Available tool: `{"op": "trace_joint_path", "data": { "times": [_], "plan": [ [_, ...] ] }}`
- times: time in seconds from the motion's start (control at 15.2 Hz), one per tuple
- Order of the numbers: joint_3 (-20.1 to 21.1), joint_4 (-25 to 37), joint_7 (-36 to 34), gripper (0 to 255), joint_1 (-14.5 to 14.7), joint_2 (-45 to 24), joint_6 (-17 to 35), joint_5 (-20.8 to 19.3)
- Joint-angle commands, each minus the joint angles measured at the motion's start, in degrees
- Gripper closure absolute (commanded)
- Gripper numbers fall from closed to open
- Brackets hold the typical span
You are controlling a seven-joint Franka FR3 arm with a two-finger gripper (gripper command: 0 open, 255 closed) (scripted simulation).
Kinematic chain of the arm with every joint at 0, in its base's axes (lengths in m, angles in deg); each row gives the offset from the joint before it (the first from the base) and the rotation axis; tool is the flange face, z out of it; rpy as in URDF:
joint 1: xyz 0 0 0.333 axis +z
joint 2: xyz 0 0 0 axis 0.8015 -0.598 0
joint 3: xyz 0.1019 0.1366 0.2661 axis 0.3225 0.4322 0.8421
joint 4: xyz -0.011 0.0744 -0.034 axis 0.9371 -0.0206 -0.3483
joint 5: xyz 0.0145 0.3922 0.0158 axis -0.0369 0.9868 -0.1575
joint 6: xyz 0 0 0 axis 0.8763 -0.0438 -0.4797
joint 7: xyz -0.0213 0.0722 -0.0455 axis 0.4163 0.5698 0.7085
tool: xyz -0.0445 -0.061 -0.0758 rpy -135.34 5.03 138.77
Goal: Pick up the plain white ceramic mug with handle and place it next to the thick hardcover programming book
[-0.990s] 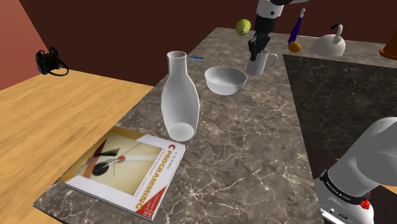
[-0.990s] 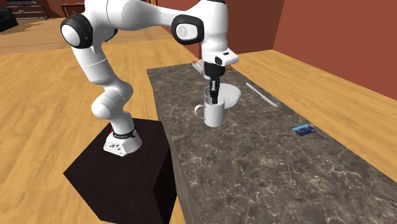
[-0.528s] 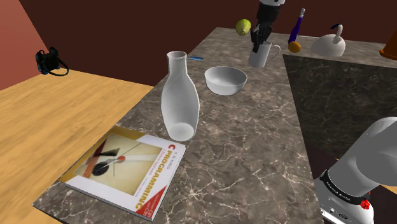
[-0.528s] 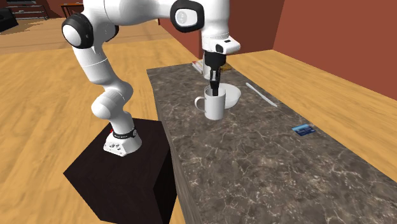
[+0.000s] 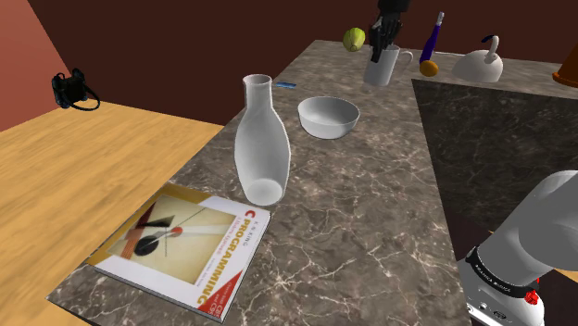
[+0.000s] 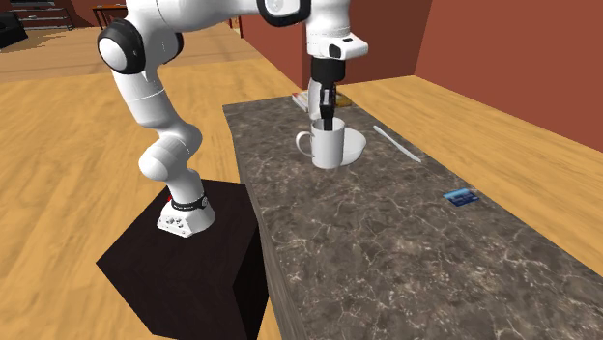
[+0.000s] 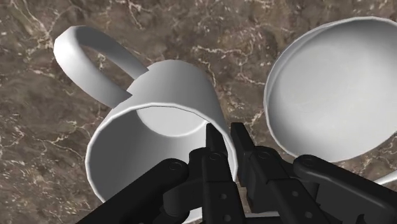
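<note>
the picking up looks done: the white mug (image 5: 382, 67) hangs from the pincer (image 5: 380, 42) and seems clear of the marble table (image 5: 370, 213), over its far end in the shoulder view, near the white bowl (image 5: 328, 116). the pincer is clamped on the mug's wall, one finger inside the rim and one outside, on the side away from the handle, so the mug hangs right beneath it. what's left, i'd say, is the carry past the bowl and the tall white vase (image 5: 262, 144) to the programming book (image 5: 185, 245), well apart at the near end, and setting the mug down beside it.
</note>
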Motion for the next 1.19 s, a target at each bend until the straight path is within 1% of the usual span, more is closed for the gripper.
{"op": "trace_joint_path", "data": {
  "times": [0.0,0.59,0.66,1.12],
  "plan": [
    [-0.05,2.42,0.12,255,-0.02,-0.64,-1.81,0.05],
    [-0.17,13.61,0.39,255,-0.05,-4.03,-9.62,0.34],
    [-0.18,13.79,0.39,255,-0.05,-4.08,-9.75,0.34],
    [5.54,6.84,-9.26,255,3.89,2.34,-9.33,0.32]
  ]
}}
